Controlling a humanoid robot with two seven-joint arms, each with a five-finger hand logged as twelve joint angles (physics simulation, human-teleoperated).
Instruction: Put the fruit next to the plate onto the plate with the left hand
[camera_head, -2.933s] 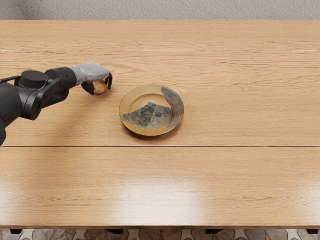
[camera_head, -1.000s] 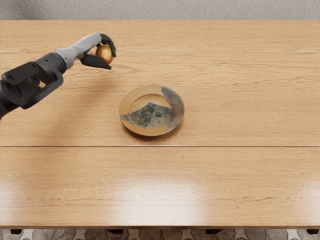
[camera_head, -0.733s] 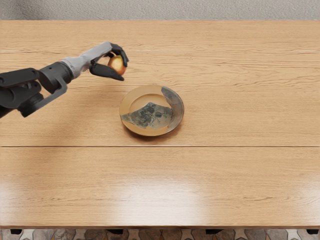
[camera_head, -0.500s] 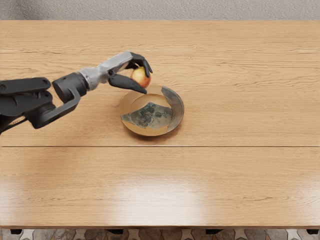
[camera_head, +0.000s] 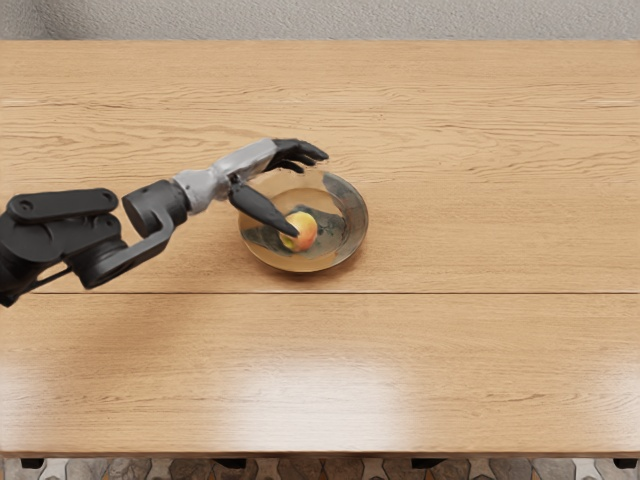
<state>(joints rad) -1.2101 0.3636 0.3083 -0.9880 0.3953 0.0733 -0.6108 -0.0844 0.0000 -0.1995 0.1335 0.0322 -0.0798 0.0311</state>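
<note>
Head view, fruit on plate, hand splayed

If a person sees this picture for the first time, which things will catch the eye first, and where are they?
The eye goes first to the dark left arm that reaches in from the left edge, its robot hand open over the plate near the middle of the wooden table. Next is the small yellow-red fruit lying on the plate, right beside the tip of the thumb.
</note>
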